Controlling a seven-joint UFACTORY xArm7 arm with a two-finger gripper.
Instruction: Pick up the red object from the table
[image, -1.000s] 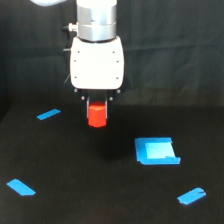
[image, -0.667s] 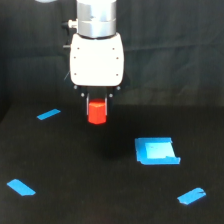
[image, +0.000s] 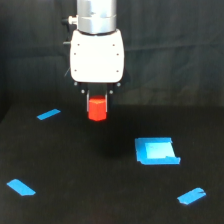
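Observation:
The red object (image: 97, 109) is a small orange-red block held between my gripper's (image: 97, 107) dark fingers, below the white gripper body. It hangs clear above the black table (image: 100, 190). The gripper is shut on it; the fingers are mostly hidden against the dark background.
A blue square patch (image: 156, 151) lies on the table toward the exterior view's right. Blue tape strips lie at the left back (image: 48, 114), left front (image: 21, 187) and right front (image: 192, 196). A black curtain hangs behind.
The gripper has risen with the red object in it, so the block is higher above the table than before.

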